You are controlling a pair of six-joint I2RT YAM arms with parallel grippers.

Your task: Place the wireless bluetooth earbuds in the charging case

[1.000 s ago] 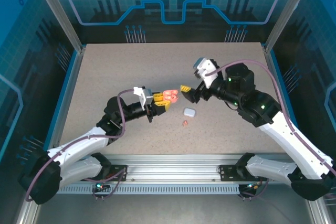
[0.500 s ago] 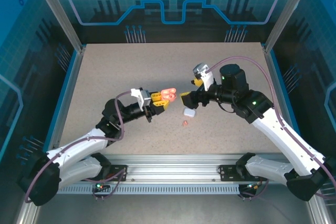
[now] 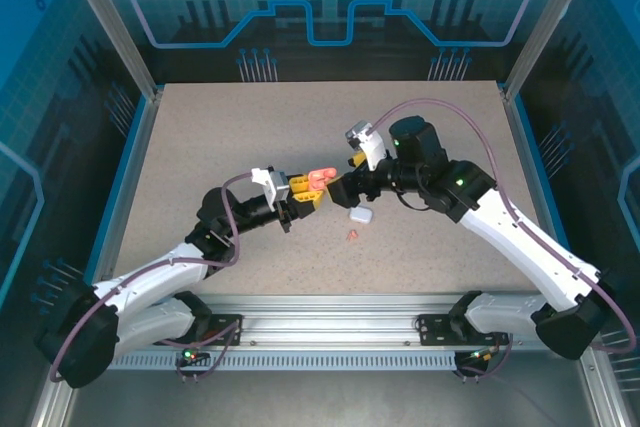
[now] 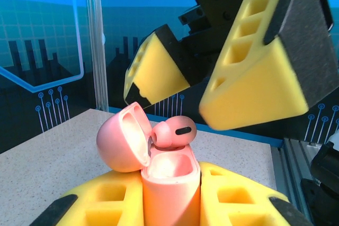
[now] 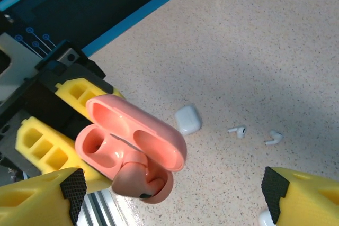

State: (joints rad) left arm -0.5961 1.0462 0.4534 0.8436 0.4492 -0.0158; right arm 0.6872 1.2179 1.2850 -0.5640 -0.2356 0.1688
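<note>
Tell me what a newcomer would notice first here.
The open pink case stands out first, clamped in the left gripper over the middle of the table, with a pink earbud sticking out of its well. The right gripper hangs wide open right beside it. A white case and two loose white earbuds lie on the table nearby.

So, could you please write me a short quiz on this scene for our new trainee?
1. True or false: the left hand is shut on the pink case.
2. The case's lid is: A open, B closed, C missing.
3. What sticks out of the case, close to the open right hand?
Key: 1 true; 2 A; 3 a pink earbud.
</note>
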